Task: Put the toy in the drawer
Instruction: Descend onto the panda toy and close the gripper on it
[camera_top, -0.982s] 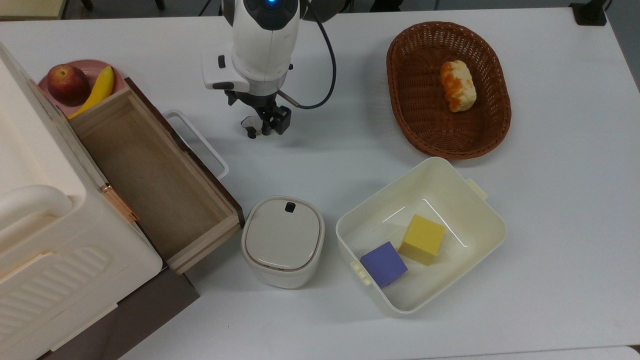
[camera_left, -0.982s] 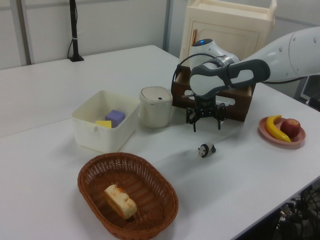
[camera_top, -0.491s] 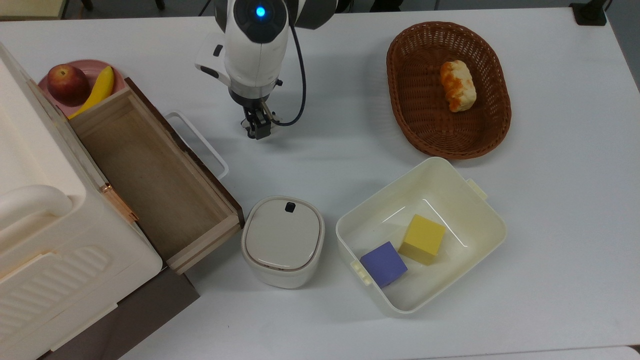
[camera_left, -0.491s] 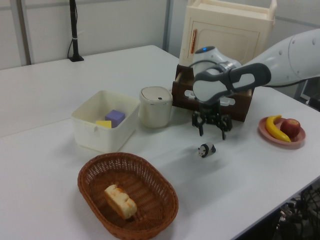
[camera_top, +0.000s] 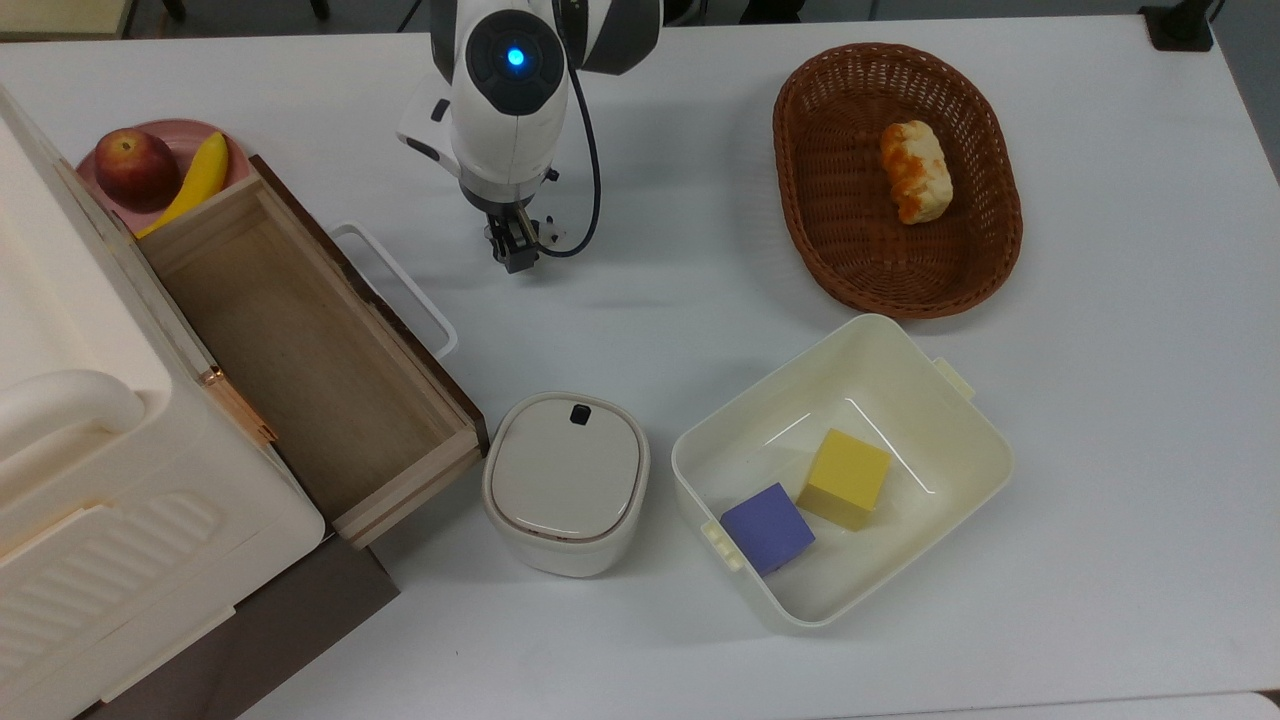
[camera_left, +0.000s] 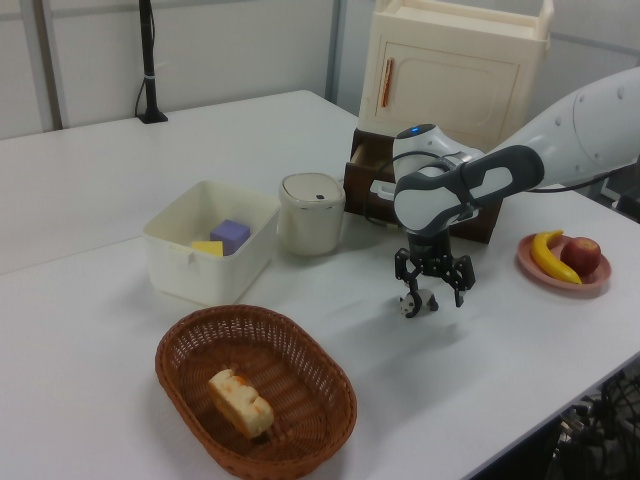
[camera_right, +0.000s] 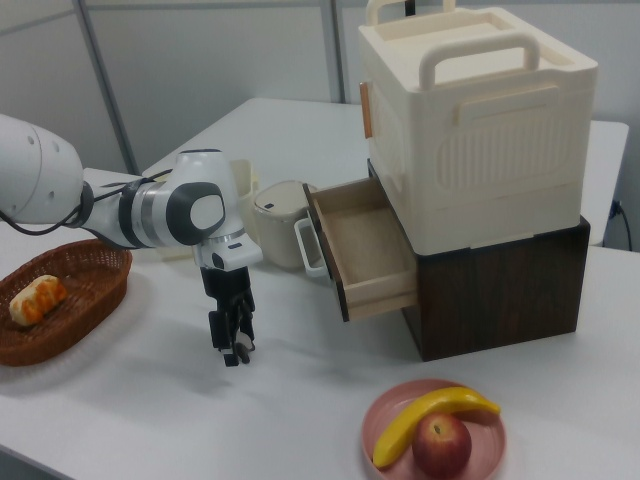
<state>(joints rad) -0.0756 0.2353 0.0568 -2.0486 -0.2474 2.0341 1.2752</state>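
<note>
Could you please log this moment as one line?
gripper: open, low over toy | toy: on table | drawer: open, empty

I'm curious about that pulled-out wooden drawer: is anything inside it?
The drawer looks empty: bare light wood in the top view. The part under the cream box is hidden. The panda toy stands on the table.

White table (camera_top: 1100, 420) fills room centre. Pale panelled wall (camera_left: 240, 50) w/ grey uprights behind. Black pole (camera_left: 148, 60) stands at table's far edge.
</note>
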